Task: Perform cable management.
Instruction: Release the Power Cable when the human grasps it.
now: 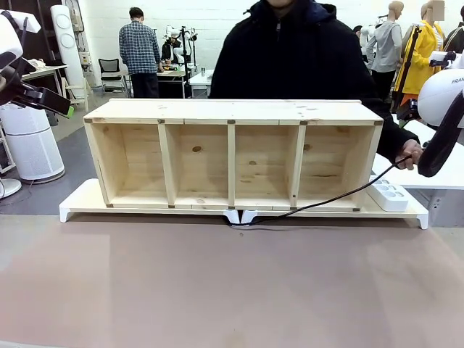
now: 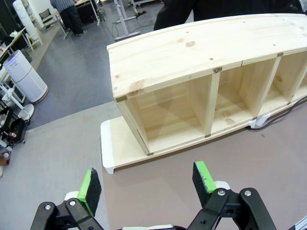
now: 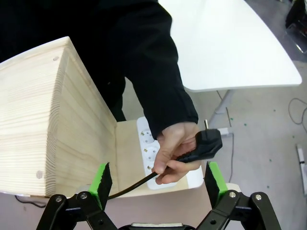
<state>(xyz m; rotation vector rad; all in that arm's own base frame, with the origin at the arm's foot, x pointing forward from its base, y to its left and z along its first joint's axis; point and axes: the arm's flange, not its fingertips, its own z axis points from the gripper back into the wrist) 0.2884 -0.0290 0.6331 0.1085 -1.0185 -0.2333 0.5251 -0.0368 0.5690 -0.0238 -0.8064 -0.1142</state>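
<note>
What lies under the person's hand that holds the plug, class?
Under the hand gripping the plug lies the white power strip on the wooden base board. The hand covers the strip's middle sockets; the cable trails from it toward the shelf unit.

light: bright, even | shadows: soft | wrist views: edge distortion

The black cable (image 1: 330, 201) disappears under the wooden shelf unit (image 1: 232, 156) at its middle; its far end is hidden. The person's fingers (image 3: 165, 160) cover part of the plug (image 3: 204, 146).
</note>
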